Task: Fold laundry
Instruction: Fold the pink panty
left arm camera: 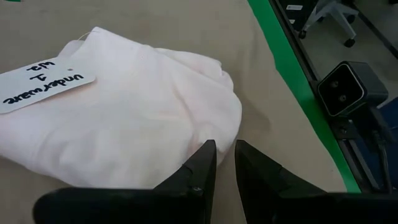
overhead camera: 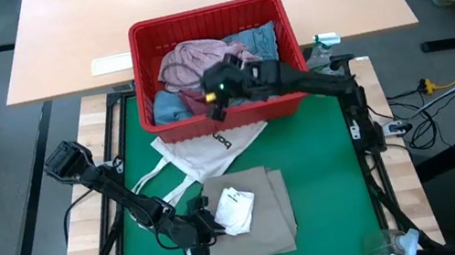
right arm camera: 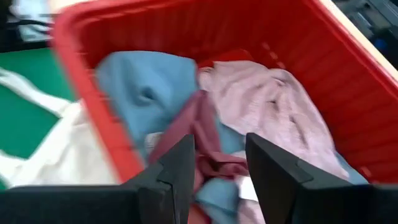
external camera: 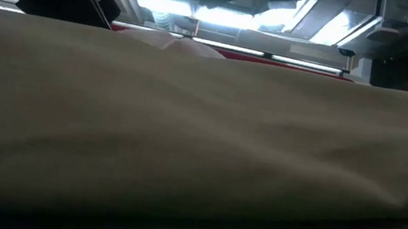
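On the green desk (overhead camera: 310,178) the folded beige trousers (overhead camera: 266,218) lie near the front edge, with a small folded white garment (left arm camera: 124,118) bearing a handwritten paper tag (left arm camera: 43,84) resting on top of them. The left gripper (left arm camera: 225,155) sits low over the trousers, just beside the white garment's edge; its fingers (left arm camera: 199,168) stand narrow, with only a slim gap between them and nothing held. The right gripper (right arm camera: 217,168) hangs over the red basket (overhead camera: 154,75) at the far side of the desk, its fingers (right arm camera: 180,168) parted moderately and empty, above the mottled pink top (right arm camera: 280,112) and a light blue garment (right arm camera: 143,87) heaped inside. A white tote bag (overhead camera: 204,150) lies flat between basket and trousers.
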